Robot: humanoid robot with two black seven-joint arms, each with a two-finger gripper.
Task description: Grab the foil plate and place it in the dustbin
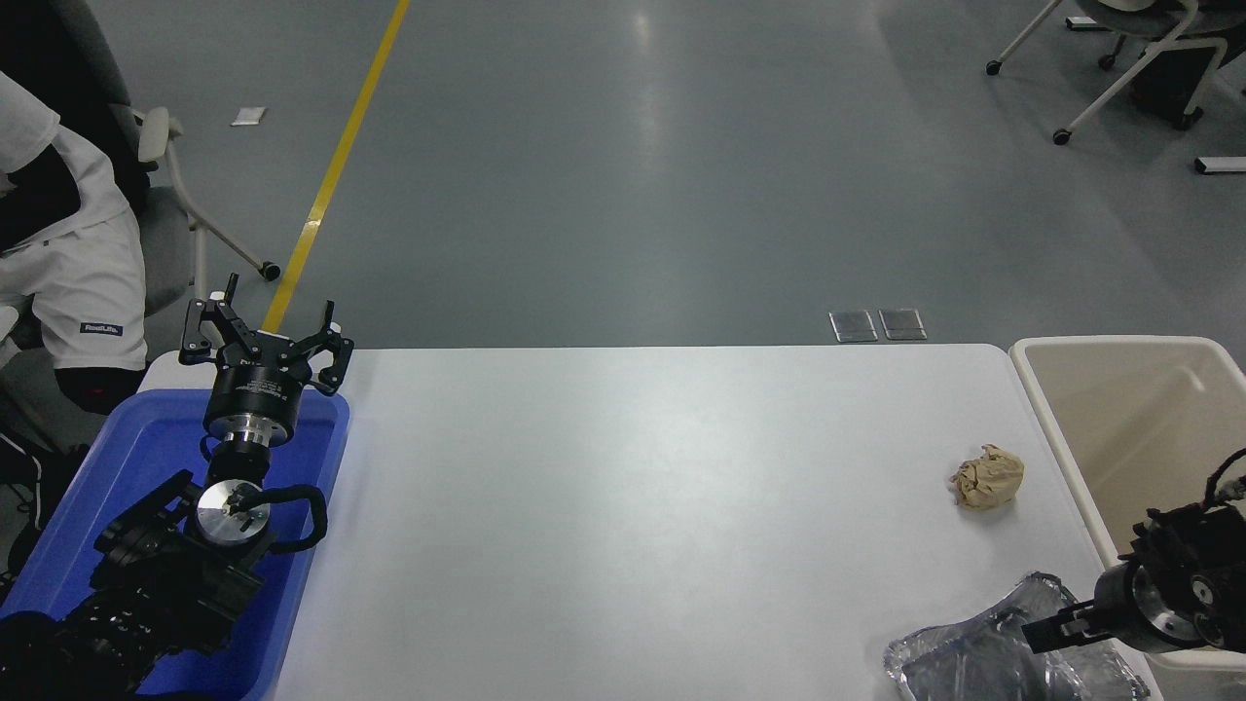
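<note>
the right tool point(1046, 633), grip unclear, touches the foil plate point(973, 662) on the white table point(623, 487) before grey floor point(623, 175).

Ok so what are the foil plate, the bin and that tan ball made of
Foil plate: thin aluminium by its look, shiny silver, crinkled and dented.
Bin: likely plastic, smooth matte beige with a thick rounded rim.
Ball: probably crumpled paper, dull tan with sharp creases.

A small label on the person's white shorts point(101, 328) reads "RealLife."
</note>
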